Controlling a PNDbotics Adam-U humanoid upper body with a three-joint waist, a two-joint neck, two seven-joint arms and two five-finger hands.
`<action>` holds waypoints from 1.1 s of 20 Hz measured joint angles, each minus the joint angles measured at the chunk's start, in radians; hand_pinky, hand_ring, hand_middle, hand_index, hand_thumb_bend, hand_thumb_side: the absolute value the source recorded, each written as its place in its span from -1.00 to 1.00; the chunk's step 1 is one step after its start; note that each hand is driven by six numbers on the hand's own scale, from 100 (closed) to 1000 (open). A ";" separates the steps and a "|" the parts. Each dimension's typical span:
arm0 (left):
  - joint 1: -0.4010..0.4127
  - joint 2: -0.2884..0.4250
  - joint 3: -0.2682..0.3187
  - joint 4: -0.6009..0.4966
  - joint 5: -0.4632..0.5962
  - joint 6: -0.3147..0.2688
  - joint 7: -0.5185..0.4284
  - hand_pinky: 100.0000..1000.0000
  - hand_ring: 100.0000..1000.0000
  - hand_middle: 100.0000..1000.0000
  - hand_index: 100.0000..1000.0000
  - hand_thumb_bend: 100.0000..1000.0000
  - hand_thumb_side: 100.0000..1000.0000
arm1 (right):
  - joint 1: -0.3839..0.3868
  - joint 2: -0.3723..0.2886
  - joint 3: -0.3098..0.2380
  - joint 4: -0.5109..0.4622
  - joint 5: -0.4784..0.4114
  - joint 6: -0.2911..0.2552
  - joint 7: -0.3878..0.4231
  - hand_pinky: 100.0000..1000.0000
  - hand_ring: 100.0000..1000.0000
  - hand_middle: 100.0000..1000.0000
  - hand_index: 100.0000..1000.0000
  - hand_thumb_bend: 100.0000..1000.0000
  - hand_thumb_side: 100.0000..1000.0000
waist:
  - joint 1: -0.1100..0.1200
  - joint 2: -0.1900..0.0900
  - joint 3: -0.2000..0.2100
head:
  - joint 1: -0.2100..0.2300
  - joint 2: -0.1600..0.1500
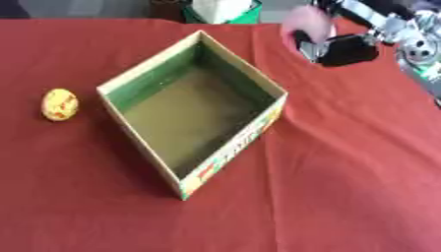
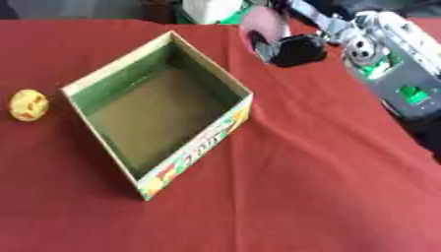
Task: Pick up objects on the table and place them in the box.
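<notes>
An open cardboard box [image 1: 258, 129] with green inner walls stands in the middle of the red cloth, turned corner-on, with nothing inside. A small yellow rounded object with red marks [image 1: 59, 104] lies on the cloth to the left of the box. My right hand [image 2: 293, 49] comes in from the upper right and hangs beyond the box's far right side, its fingers curled round a pink object [image 2: 263, 24] that blurs with motion. My left hand shows in neither view.
The red cloth [image 1: 344, 172] covers the whole table. A white and green thing [image 1: 226, 11] stands at the far edge behind the box. My right arm [image 2: 388, 64] fills the upper right corner.
</notes>
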 measured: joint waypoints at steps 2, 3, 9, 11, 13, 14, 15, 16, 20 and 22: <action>-0.004 0.001 -0.003 0.000 0.004 -0.002 -0.003 0.23 0.22 0.43 0.48 -1.00 0.81 | -0.034 0.015 0.011 -0.023 -0.011 0.018 0.015 0.26 0.16 -0.50 -0.08 -1.00 -0.38 | 0.001 -0.003 -0.001 | 0.004 0.000; -0.007 0.002 -0.005 0.000 0.006 -0.003 -0.005 0.23 0.22 0.43 0.48 -1.00 0.81 | -0.050 0.026 0.018 -0.030 -0.014 0.025 0.023 0.26 0.16 -0.50 -0.08 -1.00 -0.38 | 0.001 -0.004 -0.001 | 0.006 0.000; -0.024 0.021 -0.019 0.000 0.022 -0.010 -0.019 0.23 0.23 0.43 0.48 -1.00 0.79 | -0.142 0.119 0.068 -0.030 -0.022 0.042 0.080 0.26 0.16 -0.50 -0.09 -1.00 -0.41 | 0.006 -0.011 0.000 | 0.006 0.000; -0.029 0.028 -0.022 0.000 0.026 -0.013 -0.024 0.23 0.23 0.43 0.48 -1.00 0.78 | -0.159 0.154 0.086 -0.020 -0.022 0.040 0.100 0.26 0.15 -0.50 -0.09 -1.00 -0.41 | 0.007 -0.013 0.002 | 0.004 0.000; -0.035 0.029 -0.026 0.000 0.031 -0.015 -0.028 0.23 0.23 0.43 0.48 -1.00 0.78 | -0.169 0.189 0.105 -0.004 -0.021 0.038 0.118 0.25 0.15 -0.50 -0.09 -1.00 -0.41 | 0.007 -0.014 0.008 | -0.001 0.000; -0.036 0.032 -0.027 0.000 0.033 -0.016 -0.030 0.23 0.23 0.43 0.48 -1.00 0.78 | -0.173 0.204 0.114 0.004 -0.020 0.036 0.126 0.25 0.15 -0.50 -0.09 -1.00 -0.40 | 0.007 -0.015 0.008 | -0.002 0.000; -0.037 0.034 -0.027 0.000 0.036 -0.017 -0.032 0.23 0.23 0.43 0.48 -1.00 0.78 | -0.175 0.217 0.122 0.013 -0.018 0.034 0.134 0.25 0.15 -0.50 -0.09 -1.00 -0.41 | 0.007 -0.015 0.009 | -0.002 -0.001; -0.037 0.035 -0.027 0.000 0.038 -0.017 -0.033 0.23 0.23 0.43 0.48 -1.00 0.78 | -0.176 0.229 0.130 0.022 -0.016 0.032 0.139 0.26 0.16 -0.50 -0.09 -1.00 -0.41 | 0.007 -0.015 0.011 | -0.002 -0.001; -0.040 0.035 -0.032 0.000 0.044 -0.017 -0.037 0.23 0.23 0.44 0.48 -1.00 0.78 | -0.177 0.275 0.163 0.065 0.012 0.018 0.158 0.25 0.16 -0.48 -0.08 -1.00 -0.39 | 0.007 -0.015 0.014 | -0.004 -0.005; -0.043 0.035 -0.033 0.000 0.046 -0.017 -0.040 0.23 0.23 0.44 0.48 -1.00 0.78 | -0.177 0.295 0.181 0.088 0.029 0.008 0.168 0.25 0.17 -0.46 -0.07 -1.00 -0.39 | 0.007 -0.015 0.015 | -0.006 -0.007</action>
